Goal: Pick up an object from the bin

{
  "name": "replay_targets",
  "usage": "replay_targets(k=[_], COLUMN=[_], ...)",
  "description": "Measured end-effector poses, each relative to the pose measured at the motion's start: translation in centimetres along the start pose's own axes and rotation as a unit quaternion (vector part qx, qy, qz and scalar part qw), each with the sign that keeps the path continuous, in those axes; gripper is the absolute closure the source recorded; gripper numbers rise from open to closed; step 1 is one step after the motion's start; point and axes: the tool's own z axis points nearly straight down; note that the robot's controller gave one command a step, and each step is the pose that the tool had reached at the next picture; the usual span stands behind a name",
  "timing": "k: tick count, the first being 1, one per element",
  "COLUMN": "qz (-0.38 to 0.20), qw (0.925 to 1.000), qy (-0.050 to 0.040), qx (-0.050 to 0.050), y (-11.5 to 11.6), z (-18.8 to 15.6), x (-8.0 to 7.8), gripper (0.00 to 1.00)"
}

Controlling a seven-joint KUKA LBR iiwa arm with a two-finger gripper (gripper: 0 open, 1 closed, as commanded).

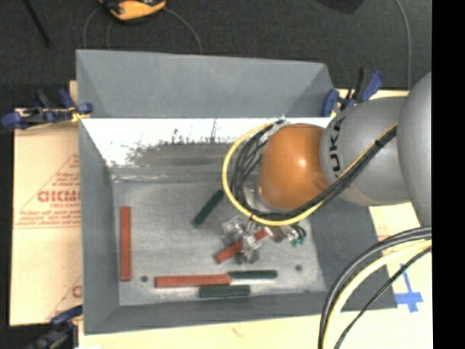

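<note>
My gripper point(245, 240) is low over the middle of the bin floor, below the orange wrist cover. A short red stick point(226, 254) lies slanted right at it, its right end hidden under the gripper. A thin dark green stick point(255, 274) lies just in front of the gripper. Up and to the left rests a slanted dark green stick point(208, 207), apart from the gripper.
A long red bar point(192, 281) and a dark green bar point(224, 291) lie along the bin's front wall. Another red bar point(126, 243) runs along the left wall. A small green bit point(296, 242) sits right of the gripper. The arm covers the bin's right side.
</note>
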Motion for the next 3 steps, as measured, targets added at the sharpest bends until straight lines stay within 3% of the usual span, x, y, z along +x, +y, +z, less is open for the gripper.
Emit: replay_targets(k=[1,2,3], qz=[0.000,0.000,0.000], qw=[1.0000,1.0000,1.0000], qy=[0.0000,0.0040,0.0030], qx=[0.000,-0.001,-0.001], y=[0.0,-0.7,-1.2], z=[0.0,-4.9,-11.7], x=[0.0,0.4,2.2], gripper=[1.00,1.00,1.00])
